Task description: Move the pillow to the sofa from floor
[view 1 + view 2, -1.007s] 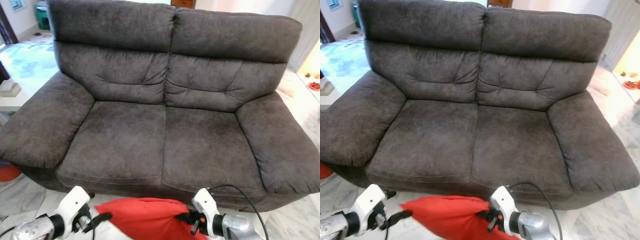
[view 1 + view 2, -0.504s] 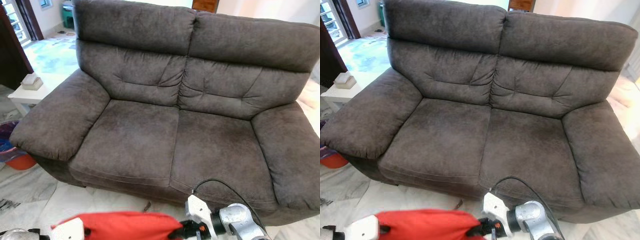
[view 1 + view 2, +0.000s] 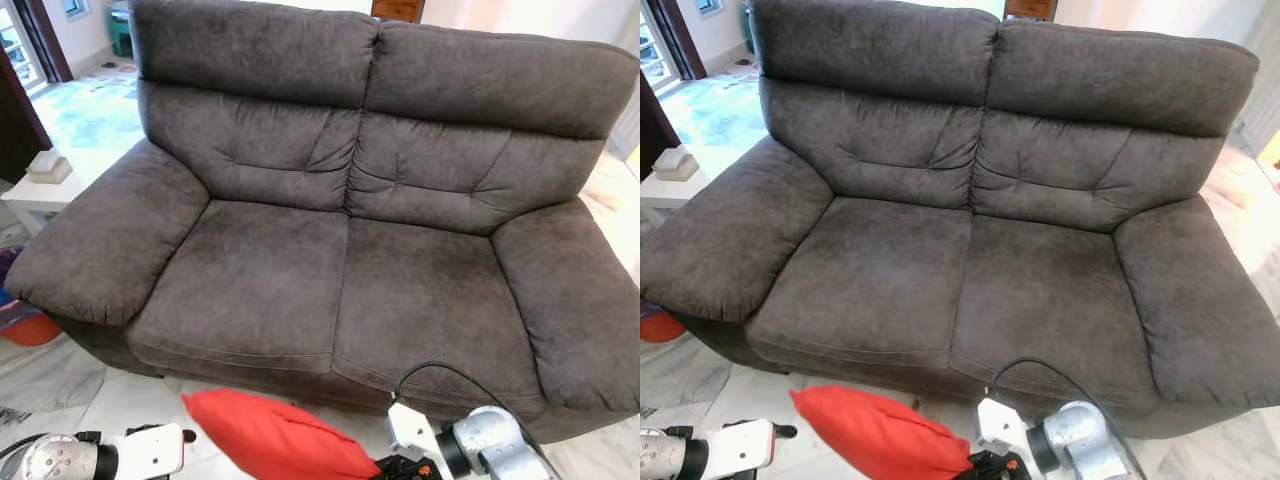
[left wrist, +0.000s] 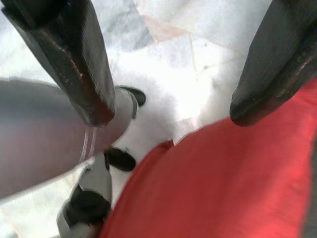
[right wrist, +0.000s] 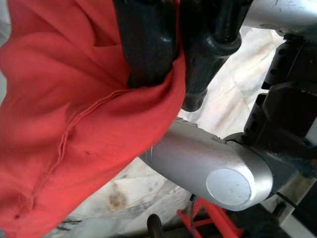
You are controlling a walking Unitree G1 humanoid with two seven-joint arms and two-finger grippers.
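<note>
Two seat cushions on the sofa [image 3: 340,280] lie bare, so you have room to land anywhere behind its front edge. Carry the pillow [image 3: 275,435] higher than that front edge before you push forward, or the hanging end may catch on it. It hangs off the floor [image 3: 120,395], just in front of the seat's front edge, near the middle. Its long axis runs on a slant, the pointed corner up toward your left, the bulk dropping toward your right. Your right gripper [image 5: 163,59] has its fingers clamped tight on a fold of the red cloth. Your left gripper [image 4: 168,109] has its fingers spread wide, holding nothing, with the pillow just beside one tip.
</note>
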